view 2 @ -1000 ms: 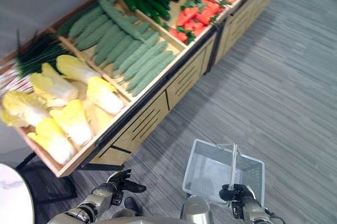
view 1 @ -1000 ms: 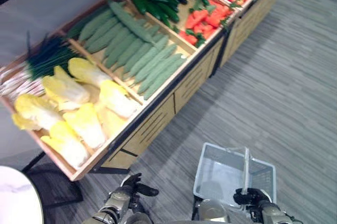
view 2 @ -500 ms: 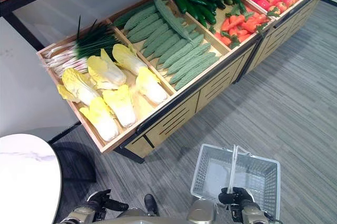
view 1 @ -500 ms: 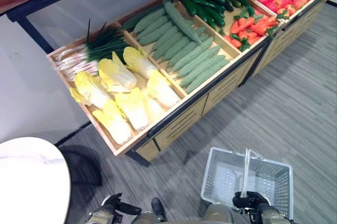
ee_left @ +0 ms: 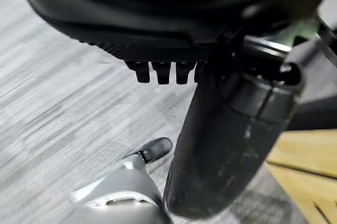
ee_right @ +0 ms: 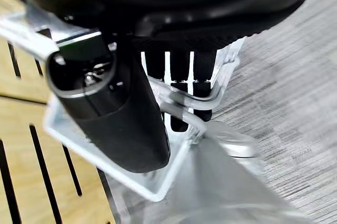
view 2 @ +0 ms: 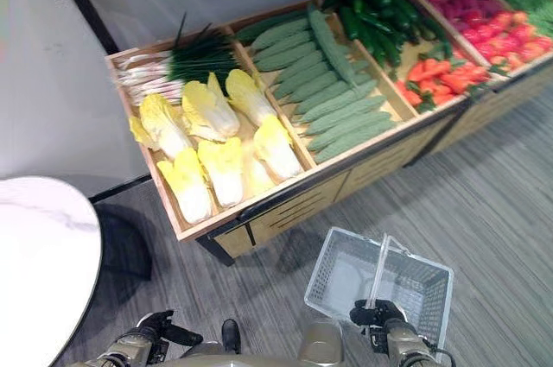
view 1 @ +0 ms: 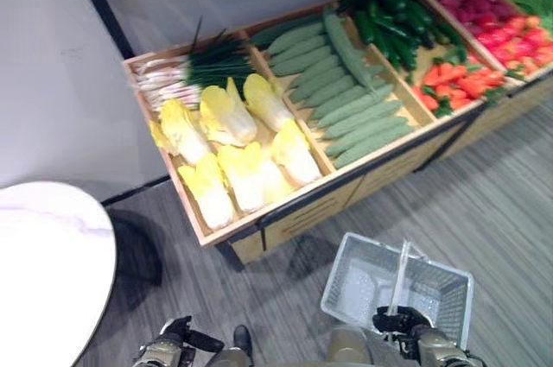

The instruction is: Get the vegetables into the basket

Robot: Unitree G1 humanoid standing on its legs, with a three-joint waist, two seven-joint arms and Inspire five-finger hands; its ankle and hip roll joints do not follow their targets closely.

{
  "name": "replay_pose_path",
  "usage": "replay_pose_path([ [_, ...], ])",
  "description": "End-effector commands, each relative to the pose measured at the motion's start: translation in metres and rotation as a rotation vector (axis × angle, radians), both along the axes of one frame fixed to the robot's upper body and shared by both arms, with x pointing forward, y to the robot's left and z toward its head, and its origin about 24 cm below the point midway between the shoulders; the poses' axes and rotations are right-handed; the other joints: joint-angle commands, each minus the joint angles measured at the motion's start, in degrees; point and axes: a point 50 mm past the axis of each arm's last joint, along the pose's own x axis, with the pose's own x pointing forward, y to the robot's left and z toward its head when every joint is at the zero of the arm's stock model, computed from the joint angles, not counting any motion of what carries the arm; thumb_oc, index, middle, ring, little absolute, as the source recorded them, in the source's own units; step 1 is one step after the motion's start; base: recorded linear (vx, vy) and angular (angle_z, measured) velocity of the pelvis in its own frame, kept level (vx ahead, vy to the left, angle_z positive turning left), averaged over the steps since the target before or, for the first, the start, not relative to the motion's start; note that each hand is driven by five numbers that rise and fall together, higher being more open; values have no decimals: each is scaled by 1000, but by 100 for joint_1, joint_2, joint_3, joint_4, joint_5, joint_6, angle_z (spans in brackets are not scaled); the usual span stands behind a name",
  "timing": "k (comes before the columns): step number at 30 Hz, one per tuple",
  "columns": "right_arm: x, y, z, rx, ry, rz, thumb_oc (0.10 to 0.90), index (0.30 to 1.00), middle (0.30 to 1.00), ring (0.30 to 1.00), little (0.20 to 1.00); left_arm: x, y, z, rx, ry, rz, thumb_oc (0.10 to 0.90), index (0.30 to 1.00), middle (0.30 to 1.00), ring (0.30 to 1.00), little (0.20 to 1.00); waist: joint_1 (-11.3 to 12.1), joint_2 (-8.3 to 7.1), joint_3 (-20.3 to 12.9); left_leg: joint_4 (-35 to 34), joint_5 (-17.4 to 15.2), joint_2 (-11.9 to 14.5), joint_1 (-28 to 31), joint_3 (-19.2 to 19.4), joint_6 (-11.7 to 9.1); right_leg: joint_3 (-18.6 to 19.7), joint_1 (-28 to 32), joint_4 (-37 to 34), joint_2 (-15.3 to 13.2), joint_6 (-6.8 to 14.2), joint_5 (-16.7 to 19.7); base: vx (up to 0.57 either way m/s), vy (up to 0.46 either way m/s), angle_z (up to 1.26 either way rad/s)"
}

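A wooden stand (view 1: pixel 298 216) holds vegetables in bins: yellow cabbages (view 1: pixel 233 151), scallions (view 1: pixel 190 69), pale green gourds (view 1: pixel 346 99), dark cucumbers (view 1: pixel 393 17), carrots (view 1: pixel 458 82) and red peppers (view 1: pixel 501 30). Below the stand, a pale plastic basket (view 1: pixel 359 285) hangs over the floor, nothing inside it. My right hand (view 1: pixel 402 322) is shut on its clear handle (ee_right: pixel 179 100); the right wrist view shows the fingers (ee_right: pixel 179 84) curled round it. My left hand (view 1: pixel 177 337) stays low by the floor, far from the stand, with its fingers (ee_left: pixel 158 71) spread and empty and the thumb (ee_left: pixel 226 129) sticking out.
A round white table (view 1: pixel 43 272) stands at the lower left. Behind the stand a grey wall (view 1: pixel 60 65) rises, with a black frame (view 1: pixel 104 17) above the bins. Grey plank floor (view 1: pixel 501 203) spreads out to the right of the basket.
The whole picture has shifted, so the camera moved: the stand now sits higher and the white table shows more. The basket stays in my right hand; my left hand stays low.
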Motion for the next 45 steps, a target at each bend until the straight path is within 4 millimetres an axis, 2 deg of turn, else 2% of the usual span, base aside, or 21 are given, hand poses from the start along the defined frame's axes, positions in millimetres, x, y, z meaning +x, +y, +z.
replay_pose_path([
  [1,12,-23,11,-56,-37,-27,400,300,300,300,300,15,3,5,14,-50,17,900,1000,1000,1000,1000,36,102,155,275,-297,538,104,-217,-305,-52,-120,727,66,235,-229,96,-394,56],
  [2,5,-24,9,-59,-20,-37,400,300,300,300,300,13,2,4,5,-47,47,900,1000,1000,1000,1000,67,141,89,362,-215,810,12,-460,-397,-182,15,839,309,81,-499,68,-382,46],
  [4,1,-26,9,-65,-12,-44,400,300,300,300,300,12,0,4,-5,-51,61,900,1000,1000,1000,1000,84,172,79,434,-176,920,-46,-570,-430,-291,62,898,401,14,-588,32,-368,57],
  [5,-3,-28,9,-74,-5,-63,400,300,300,300,300,15,-3,4,-26,-69,94,900,1000,1000,1000,1000,131,247,107,513,24,1086,-227,-779,-508,-531,148,998,581,-115,-775,-52,-329,67],
  [8,-6,-31,9,-81,-3,-89,400,300,300,300,300,20,-7,4,-45,-91,105,900,1000,1000,1000,1000,117,308,154,464,315,1203,-460,-782,-571,-828,243,1013,633,-184,-916,-79,-243,76],
  [9,-8,-37,11,-93,-5,-111,400,300,300,300,300,25,-13,5,-66,-115,104,900,1000,1000,1000,1000,105,361,209,414,624,1221,-650,-518,-577,-1111,371,963,619,-252,-961,-69,-120,102],
  [10,-8,-37,11,-93,-5,-112,400,300,300,300,300,25,-13,5,-67,-115,104,900,1000,1000,1000,1000,94,362,209,411,629,1220,-653,-530,-578,-1123,377,958,618,-252,-961,-100,-151,71],
  [12,-8,-45,14,-113,-10,-132,400,300,300,300,300,33,-22,6,-102,-147,94,900,1000,1000,1000,1000,66,329,227,528,633,1100,-751,-28,-561,-1416,456,851,577,-300,-922,-91,-124,70],
  [13,-8,-45,14,-113,-10,-132,400,300,300,300,300,33,-22,6,-102,-147,94,900,1000,1000,1000,1000,66,329,228,535,627,1100,-752,-29,-561,-1417,461,848,577,-299,-921,-122,-183,57],
  [15,-7,-46,15,-117,-11,-129,400,300,300,300,300,37,-26,8,-110,-161,55,900,1000,1000,1000,1000,61,248,184,916,167,807,-583,219,-458,-1616,528,696,572,-382,-839,-132,-138,32],
  [17,-10,-47,14,-114,-7,-139,400,300,300,300,300,42,-31,9,-123,-177,25,900,1000,1000,1000,1000,-3,295,86,775,121,709,-495,571,-402,-1780,464,656,589,-393,-818,-99,-17,42],
  [18,-9,-48,15,-115,-10,-140,400,300,300,300,300,43,-35,9,-138,-184,12,900,1000,1000,1000,1000,-3,330,72,658,219,678,-527,554,-421,-1835,477,595,589,-380,-769,-16,47,48],
  [24,-10,-43,13,-107,-4,-129,400,300,300,300,300,55,-45,15,-164,-246,-28,900,1000,1000,1000,1000,7,367,7,436,118,567,-296,518,-374,-1878,667,498,441,-260,-617,23,99,15],
  [29,-8,-45,14,-119,-12,-143,400,300,300,300,300,90,-45,46,-137,-461,-122,900,1000,1000,1000,1000,63,360,76,278,11,407,-167,544,-284,-1818,638,437,259,-121,-384,-31,115,3],
  [30,-9,-45,14,-119,-11,-143,400,300,300,300,300,90,-45,46,-136,-460,-122,900,1000,1000,1000,1000,67,356,75,273,12,404,-162,547,-283,-1814,640,434,258,-119,-381,-38,112,0],
  [31,-8,-46,15,-121,-20,-154,400,300,300,300,300,108,-43,73,-129,-608,-170,900,1000,1000,1000,1000,92,350,94,203,-8,354,-134,541,-252,-1805,609,405,216,-68,-311,-36,91,2],
  [32,-8,-46,15,-120,-23,-158,400,300,300,300,300,113,-40,84,-123,-667,-188,900,1000,1000,1000,1000,110,335,100,185,-16,334,-124,544,-241,-1784,591,401,200,-45,-280,-48,117,2],
  [34,-8,-45,14,-114,-29,-171,400,300,300,300,300,117,-31,108,-101,-785,-204,900,1000,1000,1000,1000,148,303,116,159,-28,312,-109,549,-229,-1760,561,393,171,-4,-234,-33,60,1],
  [35,-9,-44,14,-113,-28,-170,400,300,300,300,300,117,-30,108,-99,-783,-204,900,1000,1000,1000,1000,148,294,113,157,-28,310,-105,554,-227,-1755,561,394,169,-2,-233,-27,40,0],
  [38,-12,-37,10,-91,-23,-176,400,300,300,300,300,113,-12,138,-54,-922,-184,900,1000,1000,1000,1000,206,217,97,126,-83,270,-58,574,-193,-1709,541,384,127,59,-189,-19,50,-3],
  [45,-16,-30,6,-66,-17,-173,400,300,300,300,300,109,-2,165,-10,-1051,-148,900,1000,1000,1000,1000,261,142,10,98,-140,245,31,583,-167,-1712,595,369,90,85,-170,1,10,-4],
])
